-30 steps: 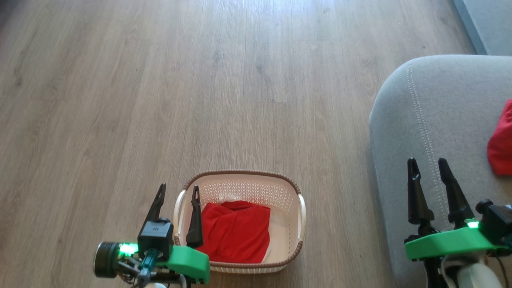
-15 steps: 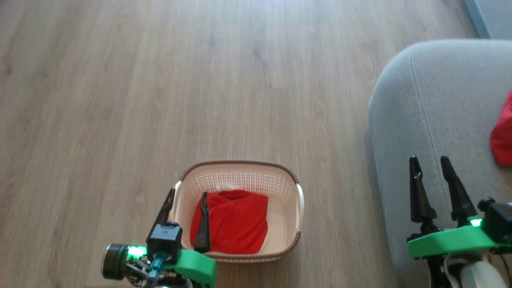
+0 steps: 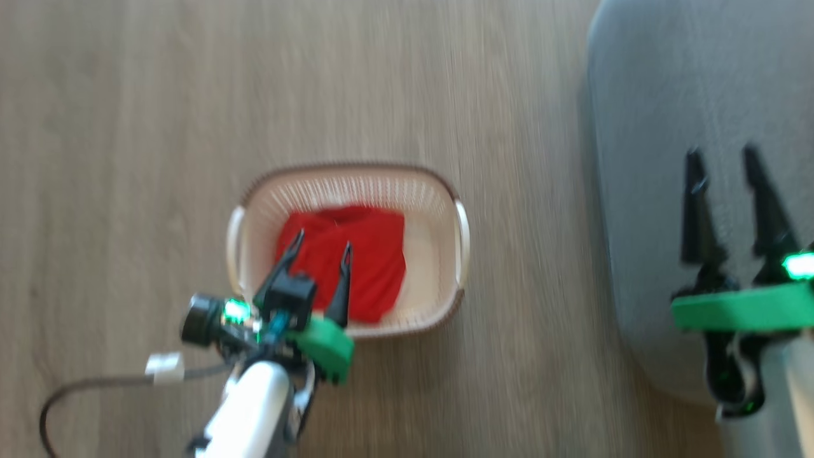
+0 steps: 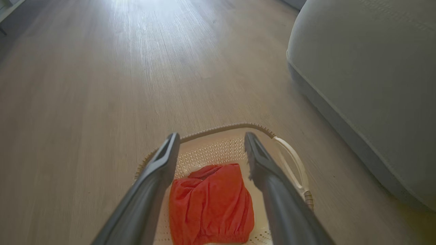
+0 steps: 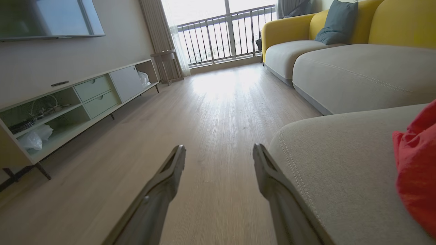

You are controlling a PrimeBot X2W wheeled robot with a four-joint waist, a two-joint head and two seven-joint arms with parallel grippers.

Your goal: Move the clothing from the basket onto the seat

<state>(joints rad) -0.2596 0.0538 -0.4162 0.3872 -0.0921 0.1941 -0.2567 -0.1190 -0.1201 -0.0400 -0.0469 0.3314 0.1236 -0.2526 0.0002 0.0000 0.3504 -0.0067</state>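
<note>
Left claw (image 3: 323, 240) wide, empty, above basket (image 3: 445, 191); red clothing (image 3: 375, 248) lies inside it, straight ahead and below, centred on the gap. Right claw (image 3: 722, 154) wide, well apart over seat (image 3: 636, 95); left nearer

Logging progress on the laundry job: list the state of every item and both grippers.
Red fabric garment, crumpled inside the cream perforated plastic basket, ungrasped.
Second red fabric garment, lying on the grey upholstered sofa seat.
Basket, upright on the wooden floor.
Left gripper, jaws open above the basketed garment.
Right gripper, jaws open, empty.
</note>
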